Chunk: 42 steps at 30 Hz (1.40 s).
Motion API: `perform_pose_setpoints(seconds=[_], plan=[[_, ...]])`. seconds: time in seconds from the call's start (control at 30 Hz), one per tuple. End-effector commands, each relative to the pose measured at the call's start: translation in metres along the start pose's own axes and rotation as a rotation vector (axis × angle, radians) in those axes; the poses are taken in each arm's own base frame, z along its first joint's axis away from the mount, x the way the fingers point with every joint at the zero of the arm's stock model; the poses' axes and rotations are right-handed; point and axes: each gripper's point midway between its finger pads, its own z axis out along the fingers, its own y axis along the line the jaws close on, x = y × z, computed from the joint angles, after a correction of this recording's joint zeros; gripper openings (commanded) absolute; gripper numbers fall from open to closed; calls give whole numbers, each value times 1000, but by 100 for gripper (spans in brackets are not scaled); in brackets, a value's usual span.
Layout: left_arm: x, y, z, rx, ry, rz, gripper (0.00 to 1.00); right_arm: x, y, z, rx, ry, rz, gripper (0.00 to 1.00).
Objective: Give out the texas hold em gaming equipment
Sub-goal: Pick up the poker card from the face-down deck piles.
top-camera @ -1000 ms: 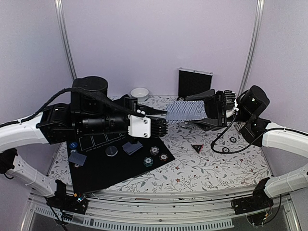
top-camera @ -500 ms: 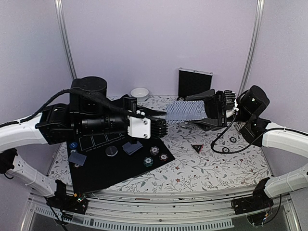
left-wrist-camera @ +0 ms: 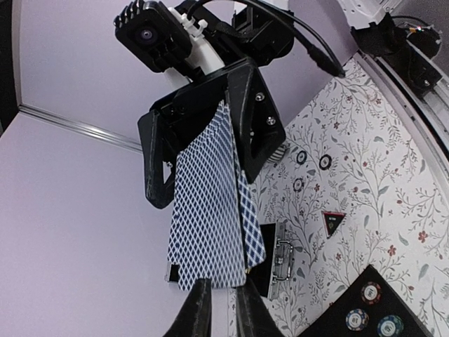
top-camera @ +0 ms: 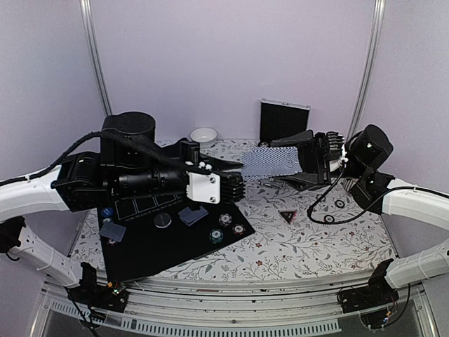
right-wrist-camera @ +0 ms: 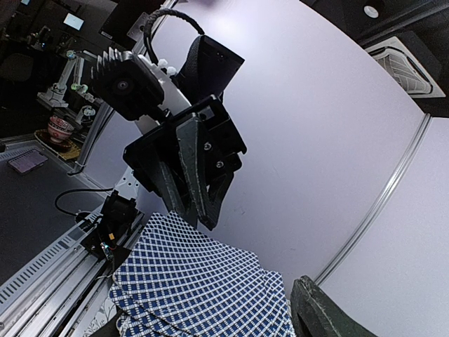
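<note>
Lavender wall [top-camera: 231,56] fills upper half of top view, matte, evenly lit. Curved metal tube [top-camera: 97,63] at upper left, second tube [top-camera: 366,70] at upper right. Table [top-camera: 295,246] below, under white floral-print cloth. Aluminium rail [top-camera: 231,309] along bottom edge. Right wrist view: dim room at left, ceiling vent [right-wrist-camera: 410,60] upper right

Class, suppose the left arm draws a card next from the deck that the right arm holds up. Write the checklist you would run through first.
1. The right pincer clamps the deck of cards: ok.
2. The deck is in the air, off the table: ok.
3. The left pincer has its tips at the deck's free edge: ok.
4. The left pincer has just one card: cannot tell.
5. The poker chips on the black mat lie away from the deck: ok.
</note>
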Motion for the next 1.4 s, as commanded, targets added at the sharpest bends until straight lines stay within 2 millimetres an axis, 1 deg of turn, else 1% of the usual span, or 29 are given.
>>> perform_pose_setpoints(seconds=[0.0,0.2,0.47,0.6,0.73,0.9,1.17,1.37], plan=[[-9,9,-6,-33,-19,5,15,-12,-5,-1,11,-22,-30,62],[-9,11,-6,-43,-16,10,12,-11,-4,-1,10,-22,-30,62],[-11,17,-6,-79,-25,7,10,-12,-5,-1,10,-22,-30,62],[-11,25,-8,-146,-30,27,13,-12,-5,-1,10,-22,-30,62],[-13,22,-6,-146,-42,37,15,-11,-4,-1,9,-21,-27,62],[-8,14,4,-115,-13,56,17,-11,-5,-1,10,-21,-30,62],[-16,13,12,-101,-43,67,15,-10,-4,-1,9,-20,-28,62],[-21,22,10,-140,-69,60,14,-11,-4,-1,11,-20,-29,62]])
